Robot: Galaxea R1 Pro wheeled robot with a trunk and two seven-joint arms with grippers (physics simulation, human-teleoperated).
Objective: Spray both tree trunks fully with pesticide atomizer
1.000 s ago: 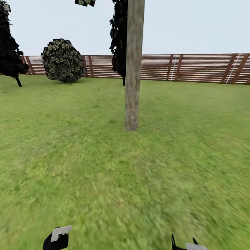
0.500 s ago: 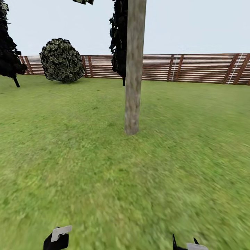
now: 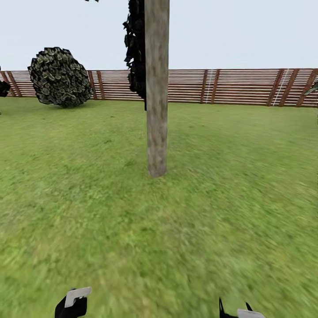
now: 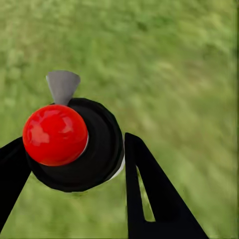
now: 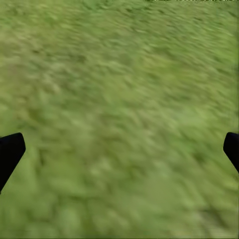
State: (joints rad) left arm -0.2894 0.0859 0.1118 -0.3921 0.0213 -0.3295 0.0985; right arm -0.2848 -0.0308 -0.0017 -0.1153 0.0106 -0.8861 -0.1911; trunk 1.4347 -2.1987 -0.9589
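Green lawn runs to a slatted fence. The left gripper clamps the atomizer, red cap toward the camera, grey nozzle forward; the right gripper spreads wide over grass. Ahead, well apart, a pale tree trunk stands upright.

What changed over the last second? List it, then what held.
The camera swung right and edged closer: the tree trunk, round shrub and fence all slid left, the trunk's base lower in view. Nothing was grabbed or released. The left gripper still clamps the atomizer; the right gripper stays open.
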